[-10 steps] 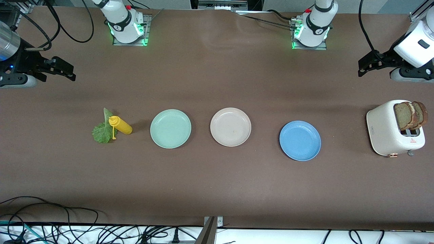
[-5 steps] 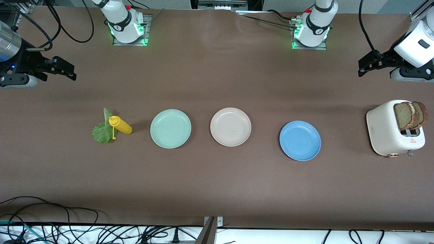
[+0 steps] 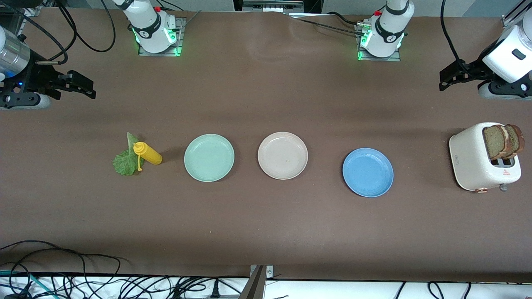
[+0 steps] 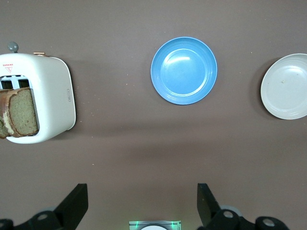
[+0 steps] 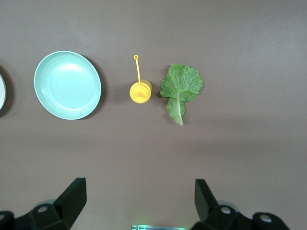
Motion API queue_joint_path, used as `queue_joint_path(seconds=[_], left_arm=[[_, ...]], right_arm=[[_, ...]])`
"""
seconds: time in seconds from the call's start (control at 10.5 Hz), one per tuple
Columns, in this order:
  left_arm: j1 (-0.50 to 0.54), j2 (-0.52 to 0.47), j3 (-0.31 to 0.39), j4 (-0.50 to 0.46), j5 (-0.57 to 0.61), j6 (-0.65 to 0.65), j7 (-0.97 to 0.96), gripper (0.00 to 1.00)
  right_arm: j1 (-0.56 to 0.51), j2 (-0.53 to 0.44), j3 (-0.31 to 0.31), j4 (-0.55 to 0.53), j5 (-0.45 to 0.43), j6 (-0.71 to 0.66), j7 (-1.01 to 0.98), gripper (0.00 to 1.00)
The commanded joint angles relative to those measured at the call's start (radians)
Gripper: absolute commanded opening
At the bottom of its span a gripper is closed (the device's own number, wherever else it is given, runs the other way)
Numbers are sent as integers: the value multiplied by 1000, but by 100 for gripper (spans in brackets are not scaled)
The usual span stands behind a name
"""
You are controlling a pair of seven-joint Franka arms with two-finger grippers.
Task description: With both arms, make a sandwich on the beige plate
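The beige plate (image 3: 282, 155) lies bare at the table's middle; its edge also shows in the left wrist view (image 4: 287, 86). Two brown bread slices (image 3: 503, 141) stand in a white toaster (image 3: 478, 160) at the left arm's end, also seen in the left wrist view (image 4: 19, 112). A green lettuce leaf (image 3: 126, 160) lies at the right arm's end, also in the right wrist view (image 5: 181, 88). My left gripper (image 3: 447, 81) is open and empty, high over the table near the toaster. My right gripper (image 3: 85, 89) is open and empty, high over the table near the lettuce.
A yellow squeeze bottle (image 3: 148, 153) stands against the lettuce. A mint-green plate (image 3: 209, 157) lies between the bottle and the beige plate. A blue plate (image 3: 368, 172) lies between the beige plate and the toaster. Cables run along the table edge nearest the front camera.
My right gripper has shifted slightly toward the table's middle. My left gripper has edged slightly toward the bases' side. Nothing on the table has moved.
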Motion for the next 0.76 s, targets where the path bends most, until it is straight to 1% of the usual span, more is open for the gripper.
queue_joint_path(seconds=[0.0,0.19,0.67], left_arm=[[6,-4,-5,18,10,-11,21,100],[5,-4,-11,18,10,-9,20,100],[5,13,-12,18,12,-12,23,100]], right_arm=[[-5,-13,-1,-21,6,-2,-3,100],[-5,-13,-11,-31,6,4,-4,100],[-5,-13,-13,-36,6,1,-17,100]])
